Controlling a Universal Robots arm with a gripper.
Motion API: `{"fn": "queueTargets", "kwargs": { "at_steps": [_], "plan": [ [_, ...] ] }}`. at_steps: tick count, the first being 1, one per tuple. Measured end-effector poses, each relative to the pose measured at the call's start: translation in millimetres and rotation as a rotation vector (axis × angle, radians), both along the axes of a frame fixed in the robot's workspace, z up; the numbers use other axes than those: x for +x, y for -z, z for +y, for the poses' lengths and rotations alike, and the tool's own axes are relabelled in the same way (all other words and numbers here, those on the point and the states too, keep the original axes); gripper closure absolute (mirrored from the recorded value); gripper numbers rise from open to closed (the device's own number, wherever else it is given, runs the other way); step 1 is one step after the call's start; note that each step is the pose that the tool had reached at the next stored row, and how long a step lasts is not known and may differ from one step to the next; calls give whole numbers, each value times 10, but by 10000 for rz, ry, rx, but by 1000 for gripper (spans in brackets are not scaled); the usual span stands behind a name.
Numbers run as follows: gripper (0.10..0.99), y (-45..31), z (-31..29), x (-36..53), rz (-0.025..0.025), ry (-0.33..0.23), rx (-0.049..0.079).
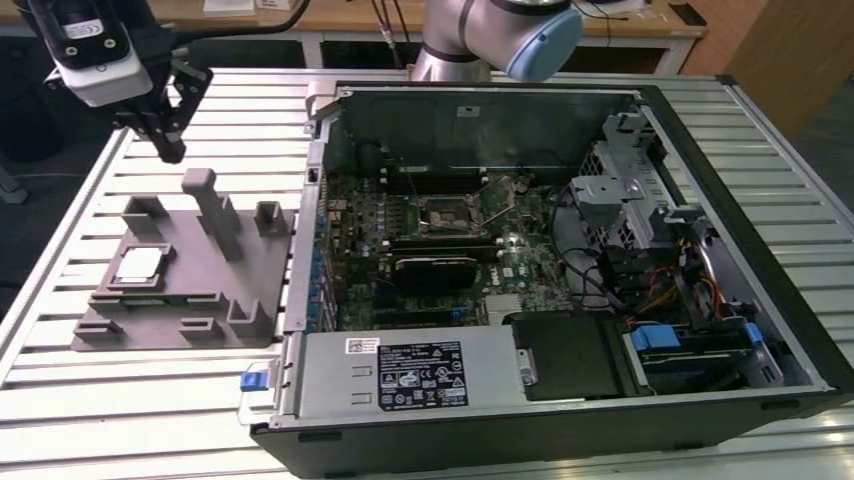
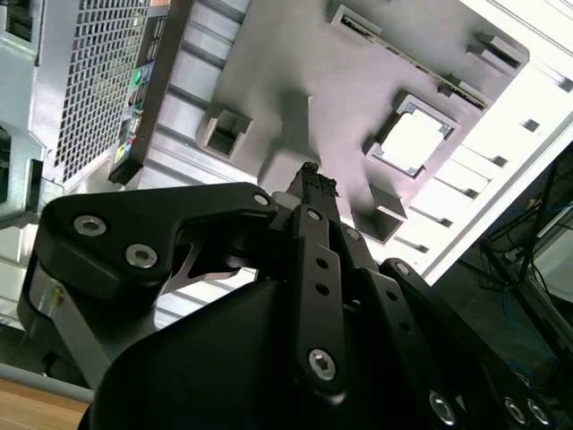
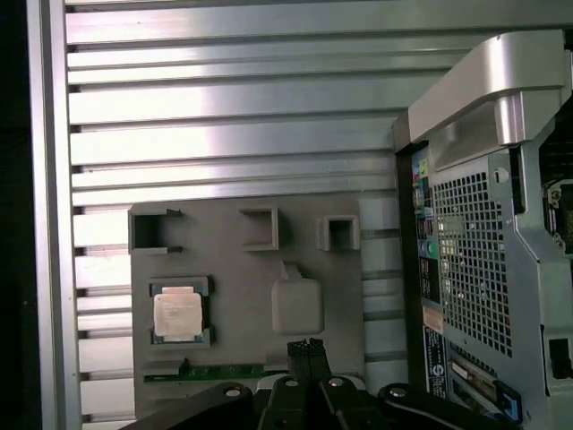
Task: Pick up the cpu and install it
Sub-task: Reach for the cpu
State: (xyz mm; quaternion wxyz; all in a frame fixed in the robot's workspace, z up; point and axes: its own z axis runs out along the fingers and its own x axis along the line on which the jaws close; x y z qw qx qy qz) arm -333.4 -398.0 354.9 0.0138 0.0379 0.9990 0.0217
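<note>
Over the grey fixture [image 1: 200,322], the hand [image 1: 170,152] hangs closed, empty

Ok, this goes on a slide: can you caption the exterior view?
Shut gripper hovers over the grey fixture where the cpu sits in a recess, beside the open computer case.

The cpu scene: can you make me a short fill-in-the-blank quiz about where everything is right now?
1. The cpu lies on the gray holder, on the exterior view's ___ of the case.
2. The gripper hangs above the holder, apart from the cpu, and grips ___.
3. Open or shut? The gripper is ___.

Missing words: left; nothing; shut.
</note>
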Motion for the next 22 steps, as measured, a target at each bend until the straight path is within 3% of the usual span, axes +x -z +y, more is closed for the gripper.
{"fn": "queueTargets", "kwargs": {
  "at_steps": [22],
  "plan": [
    [980, 211, 14, -366, 0, 1, -5]
  ]
}}
